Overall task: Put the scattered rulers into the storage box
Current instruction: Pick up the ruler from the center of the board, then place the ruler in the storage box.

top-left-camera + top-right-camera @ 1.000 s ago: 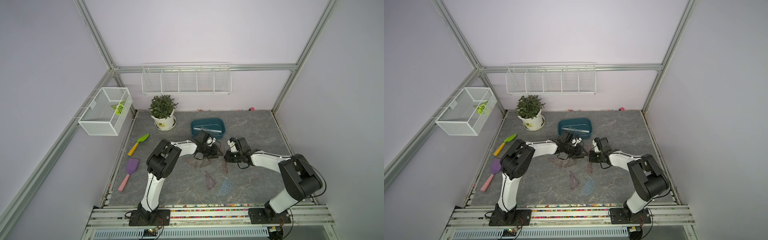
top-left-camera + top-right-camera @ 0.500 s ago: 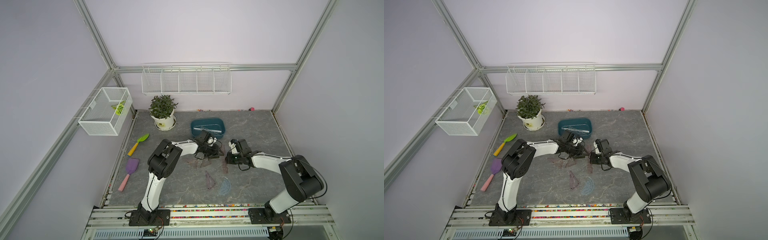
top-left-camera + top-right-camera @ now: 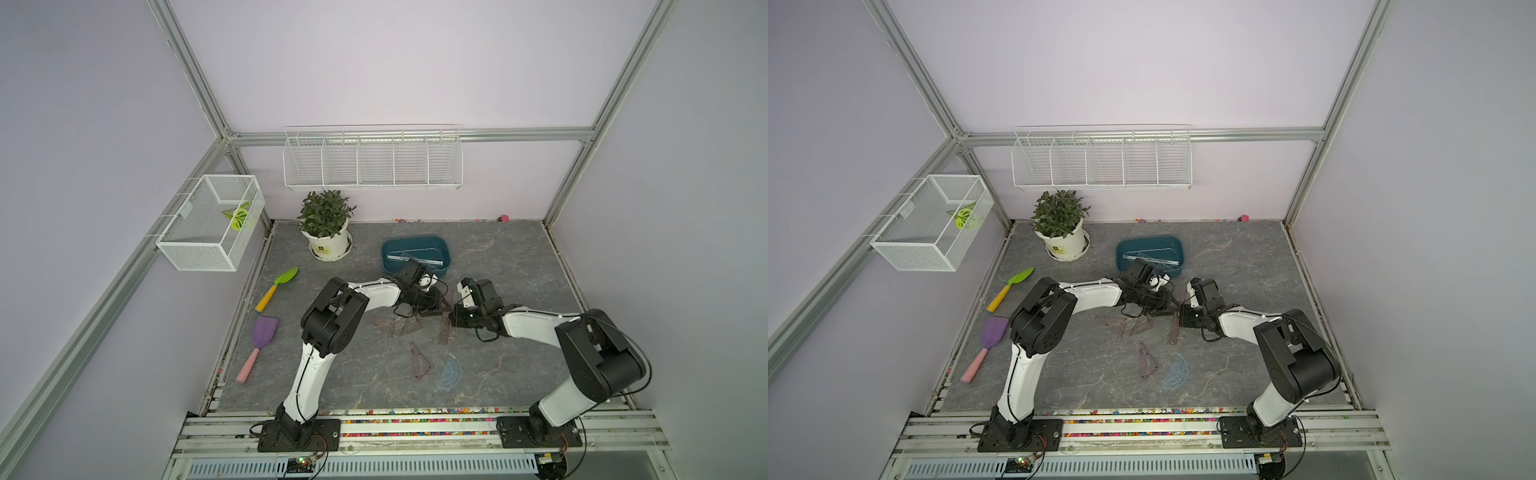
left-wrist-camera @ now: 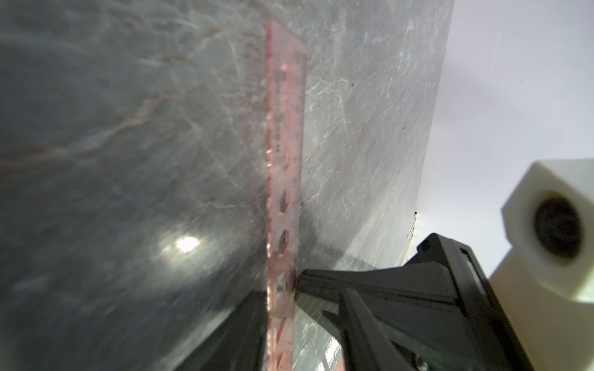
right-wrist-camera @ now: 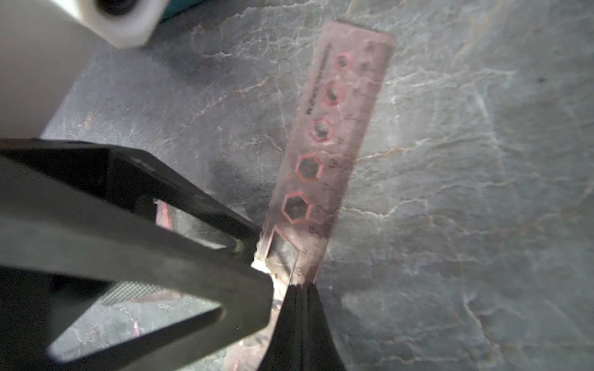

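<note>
We log the straight ruler (image 3: 444, 332) lying on the grey marbled table (image 3: 498, 257), near the front of the teal box (image 3: 386, 253) but apart from it, on the side towards the arm bases. Seen close in the wrist views, it is a thin see-through strip of pinkish purple. A row of six-sided cut-outs rimmed in red runs down its middle, and a fine printed scale with small numbers runs along one long edge. The left gripper (image 3: 441, 309) reaches it from the plain edge. Its fingers stand part closed with the strip running between them, and we cannot tell whether they grip it. The right gripper (image 5: 300, 289) has its fingers pressed tight together, tips touching the strip on its scale side. We cannot tell whether it pinches the plastic. Two clear strips (image 3: 417, 258) lie inside the box. Loose on the table nearer the arm bases are purplish triangles (image 3: 419, 361) and a bluish half-round protractor (image 3: 451, 372), just beside each other.
</note>
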Robot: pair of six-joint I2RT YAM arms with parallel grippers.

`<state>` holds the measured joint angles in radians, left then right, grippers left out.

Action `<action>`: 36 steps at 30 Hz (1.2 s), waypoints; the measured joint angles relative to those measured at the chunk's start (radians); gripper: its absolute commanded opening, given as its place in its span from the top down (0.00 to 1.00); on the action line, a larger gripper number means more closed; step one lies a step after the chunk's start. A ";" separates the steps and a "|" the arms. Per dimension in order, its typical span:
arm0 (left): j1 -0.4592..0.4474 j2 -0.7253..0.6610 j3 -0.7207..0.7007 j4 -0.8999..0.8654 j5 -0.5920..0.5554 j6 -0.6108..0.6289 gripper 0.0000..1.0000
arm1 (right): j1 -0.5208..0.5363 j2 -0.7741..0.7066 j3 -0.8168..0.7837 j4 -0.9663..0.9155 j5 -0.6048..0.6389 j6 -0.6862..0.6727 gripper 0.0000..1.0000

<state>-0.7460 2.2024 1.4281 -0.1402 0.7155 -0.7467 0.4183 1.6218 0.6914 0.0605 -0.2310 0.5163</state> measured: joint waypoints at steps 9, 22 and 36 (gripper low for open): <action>-0.001 0.014 0.001 -0.019 -0.002 -0.002 1.00 | -0.008 -0.004 -0.009 0.011 -0.008 0.000 1.00; -0.019 -0.171 0.001 -0.133 -0.150 -0.060 1.00 | -0.173 -0.382 -0.056 -0.157 0.012 -0.008 1.00; -0.055 -0.391 -0.001 0.016 -0.819 -0.522 1.00 | -0.183 -0.429 -0.116 -0.175 -0.016 0.003 1.00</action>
<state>-0.8009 1.8114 1.4273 -0.1246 -0.1036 -1.2690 0.2348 1.1931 0.5751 -0.1143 -0.2470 0.5194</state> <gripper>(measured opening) 0.048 0.047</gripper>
